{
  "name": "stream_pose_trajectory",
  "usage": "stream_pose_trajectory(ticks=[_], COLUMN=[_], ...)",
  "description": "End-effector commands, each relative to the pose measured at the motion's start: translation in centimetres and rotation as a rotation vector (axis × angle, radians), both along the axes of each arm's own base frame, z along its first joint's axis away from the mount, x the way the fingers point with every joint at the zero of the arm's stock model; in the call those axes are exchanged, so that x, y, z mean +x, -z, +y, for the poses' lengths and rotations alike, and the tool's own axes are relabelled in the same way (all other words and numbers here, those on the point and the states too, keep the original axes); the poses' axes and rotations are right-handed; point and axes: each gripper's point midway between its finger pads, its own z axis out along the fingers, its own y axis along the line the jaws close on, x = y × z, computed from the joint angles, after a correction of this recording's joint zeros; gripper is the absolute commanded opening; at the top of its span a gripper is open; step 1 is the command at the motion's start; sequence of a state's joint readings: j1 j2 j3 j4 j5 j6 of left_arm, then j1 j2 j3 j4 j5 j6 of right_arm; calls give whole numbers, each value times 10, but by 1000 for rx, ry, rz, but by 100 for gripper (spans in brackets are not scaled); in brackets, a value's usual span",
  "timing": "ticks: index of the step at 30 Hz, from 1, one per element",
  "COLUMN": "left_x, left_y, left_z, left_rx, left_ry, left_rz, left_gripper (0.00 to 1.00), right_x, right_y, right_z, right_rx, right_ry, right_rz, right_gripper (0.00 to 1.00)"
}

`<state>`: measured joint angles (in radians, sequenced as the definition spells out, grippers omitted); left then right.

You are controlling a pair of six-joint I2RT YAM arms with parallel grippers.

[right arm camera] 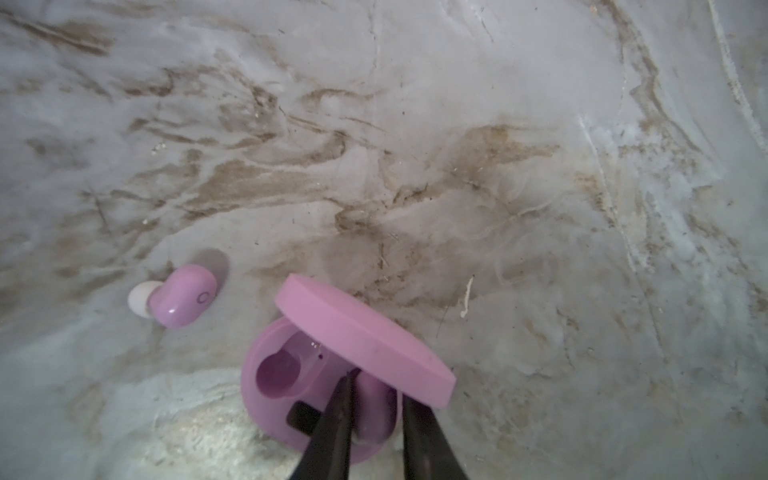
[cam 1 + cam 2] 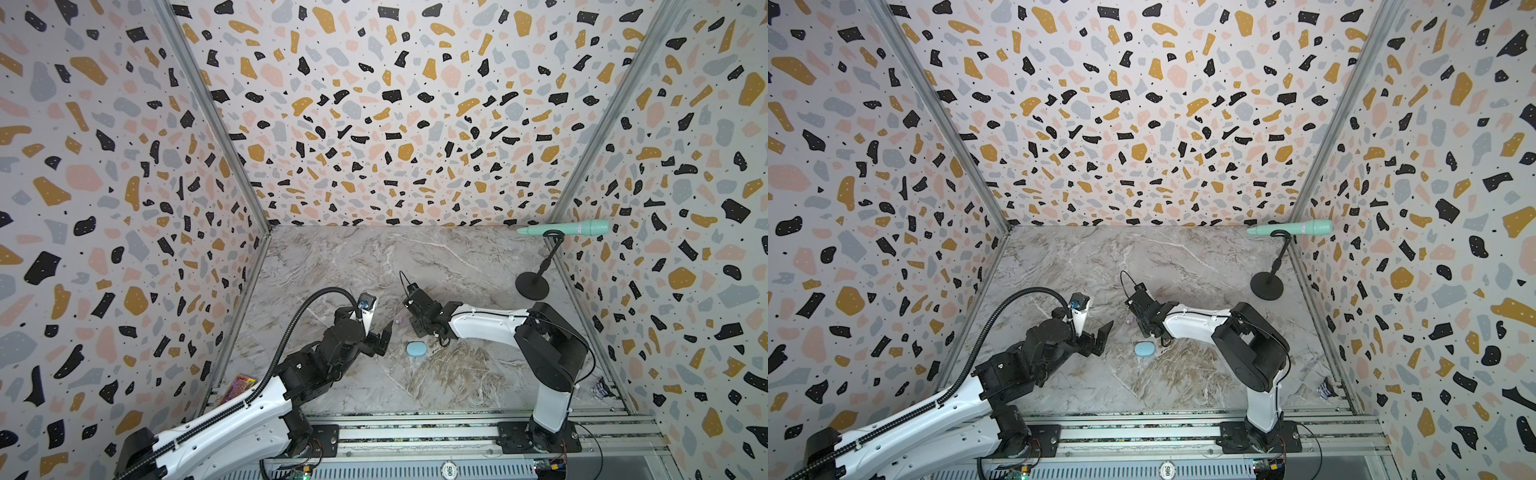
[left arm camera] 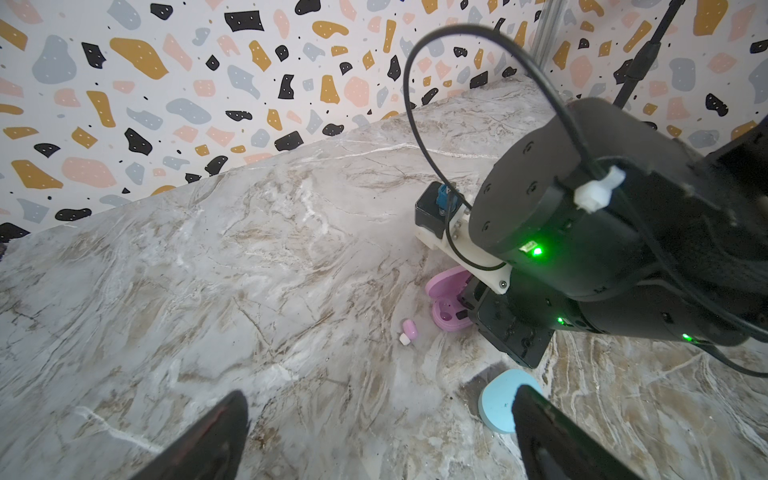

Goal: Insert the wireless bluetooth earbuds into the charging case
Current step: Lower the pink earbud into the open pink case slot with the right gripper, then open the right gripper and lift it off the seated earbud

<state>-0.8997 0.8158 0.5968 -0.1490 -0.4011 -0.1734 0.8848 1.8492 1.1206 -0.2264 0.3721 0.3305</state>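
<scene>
The pink charging case (image 1: pixel 291 399) stands open on the marble table, its lid (image 1: pixel 365 336) raised. One socket (image 1: pixel 277 372) is empty. A pink earbud (image 1: pixel 374 409) sits in the other socket, and my right gripper (image 1: pixel 376 390) straddles it, slightly open, with a thin gap at one finger. A second pink earbud (image 1: pixel 178 297) (image 3: pixel 408 330) (image 2: pixel 401 320) lies on the table beside the case. My left gripper (image 3: pixel 380 432) (image 2: pixel 384 338) hangs wide open and empty, left of a closed light blue case (image 2: pixel 416 349) (image 2: pixel 1144 349) (image 3: pixel 496 401). No blue earbuds are in view.
A teal microphone (image 2: pixel 569 227) rests on a black stand (image 2: pixel 532 284) at the back right corner. A colourful packet (image 2: pixel 239 386) lies by the left wall near the front rail. Patterned walls enclose three sides.
</scene>
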Motion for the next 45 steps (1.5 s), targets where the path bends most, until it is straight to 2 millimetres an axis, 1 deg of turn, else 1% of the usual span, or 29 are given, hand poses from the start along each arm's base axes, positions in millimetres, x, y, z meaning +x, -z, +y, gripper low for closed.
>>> stream_pose_trajectory(ticks=[1, 23, 32, 35, 37, 41, 43, 45], left_x=[1, 1, 1, 1, 2, 2, 2, 2], left_y=[-3, -2, -1, -2, -1, -4, -7, -10], left_z=[-4, -7, -7, -7, -7, -6, -5, -2], left_rx=[-22, -20, -18, -18, -16, -20, -26, -33], left_ry=[10, 16, 17, 16, 16, 10, 6, -4], left_rz=[-15, -10, -8, -9, -9, -16, -23, -33], left_gripper=[100, 100, 100, 100, 100, 100, 100, 100], right_x=[-3, -8, -9, -9, -11, -17, -20, -24], right_y=[-1, -21, -25, -31, -42, -61, -70, -75], right_z=[-3, 3, 4, 4, 7, 12, 15, 19], right_rx=[-16, 21, 31, 40, 75, 148, 196, 238], right_ry=[-1, -20, -26, -27, -32, -43, -39, -40], right_rz=[-5, -21, -21, -25, -30, -30, -18, -1], right_gripper=[26, 32, 34, 34, 35, 41, 50, 55])
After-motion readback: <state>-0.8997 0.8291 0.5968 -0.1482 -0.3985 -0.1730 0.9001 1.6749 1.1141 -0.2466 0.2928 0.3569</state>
